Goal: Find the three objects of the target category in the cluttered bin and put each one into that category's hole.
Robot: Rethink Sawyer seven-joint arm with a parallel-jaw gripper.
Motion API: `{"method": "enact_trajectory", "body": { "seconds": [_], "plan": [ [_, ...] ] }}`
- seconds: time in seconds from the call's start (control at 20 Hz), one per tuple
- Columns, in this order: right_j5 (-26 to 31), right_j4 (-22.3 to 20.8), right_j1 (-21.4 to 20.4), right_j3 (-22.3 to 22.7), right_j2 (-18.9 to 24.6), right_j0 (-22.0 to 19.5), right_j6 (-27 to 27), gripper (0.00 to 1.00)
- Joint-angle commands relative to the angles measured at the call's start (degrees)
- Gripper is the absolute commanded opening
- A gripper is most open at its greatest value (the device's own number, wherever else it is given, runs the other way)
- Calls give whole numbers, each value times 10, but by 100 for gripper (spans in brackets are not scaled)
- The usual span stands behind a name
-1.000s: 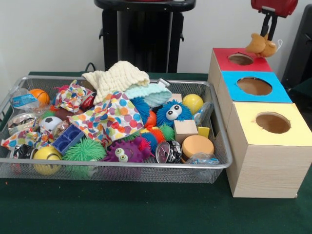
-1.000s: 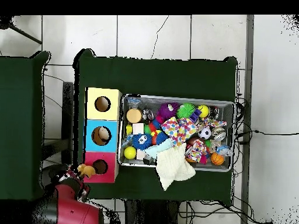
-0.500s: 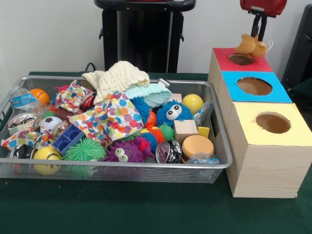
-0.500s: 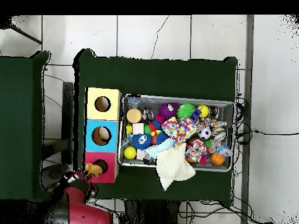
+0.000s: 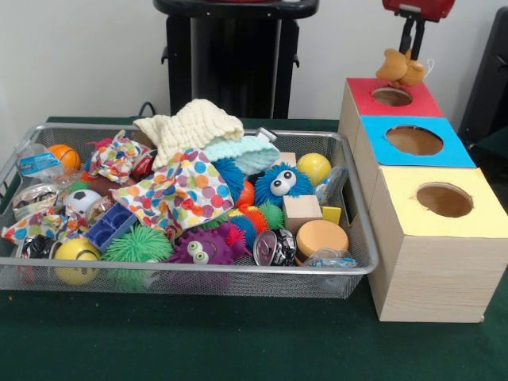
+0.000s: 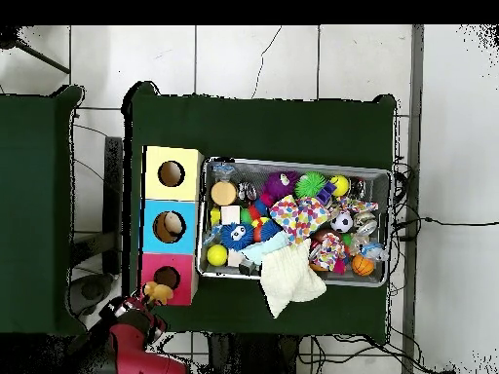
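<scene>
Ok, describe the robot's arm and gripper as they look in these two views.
The arm is glossy red with black parts. In the front view only its end shows: a red housing at the top edge with a small pale patch on its underside. Below that, the gripper is a pair of slim black bars. No cable or marking is visible on them.

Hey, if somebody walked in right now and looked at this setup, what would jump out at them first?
Probably the wire bin heaped with bright toys and cloths, with the blue googly-eyed fuzzy toy staring out toward its right side. Beside it stand three boxes with round holes, topped red, blue and yellow. Above the red box, the gripper dangles a small tan plush toy.
</scene>
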Motion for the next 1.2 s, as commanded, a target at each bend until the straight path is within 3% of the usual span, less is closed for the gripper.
{"method": "enact_trajectory", "body": {
  "seconds": [0.05, 0.4, 0.8, 1.2],
  "plan": [
    [-5, -27, 2, 17, 43, -22, 71, 0],
    [0, -38, -7, 22, 51, -39, 69, 0],
    [32, -52, -12, 2, 13, -5, 79, 0],
    [6, -58, -32, 38, 47, -55, 64, 0]
  ]
}}
